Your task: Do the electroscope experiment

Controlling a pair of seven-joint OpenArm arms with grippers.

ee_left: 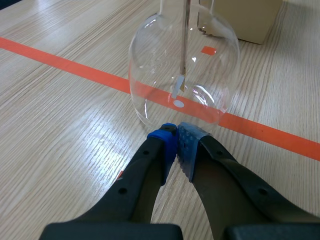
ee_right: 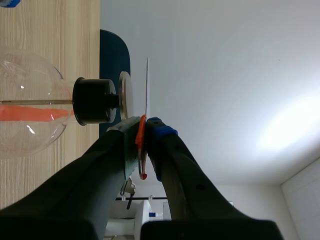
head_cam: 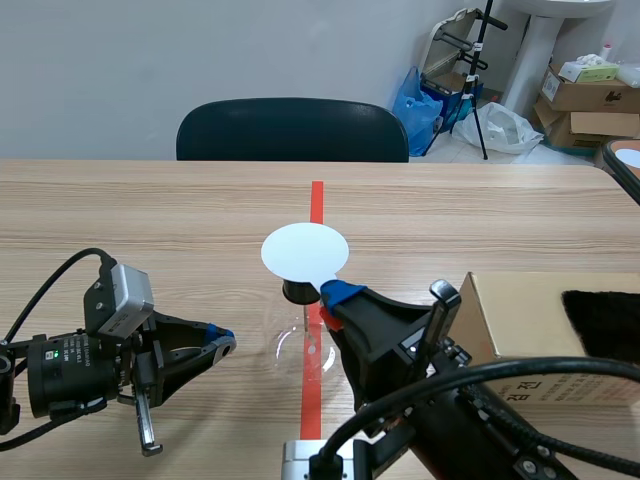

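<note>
The electroscope is a clear glass flask (head_cam: 300,350) (ee_left: 182,65) (ee_right: 25,102) with a black stopper (head_cam: 298,292) (ee_right: 93,101), standing on the orange-red tape line. Its metal top disc (ee_right: 125,95) sits on the stopper, and a rod with a small foil leaf (ee_left: 177,87) hangs inside. My right gripper (head_cam: 335,293) (ee_right: 145,131) is shut on the red handle of a thin white disc (head_cam: 305,251) (ee_right: 148,85), held flat just above the metal disc. My left gripper (head_cam: 222,340) (ee_left: 176,134) is shut on nothing, low on the table, its tips right beside the flask's wall.
A cardboard box (head_cam: 530,335) (ee_left: 240,17) with a black cloth (head_cam: 605,325) on it stands to the right of the flask. A dark chair (head_cam: 292,130) stands behind the table's far edge. Boxes and bags lie on the floor beyond.
</note>
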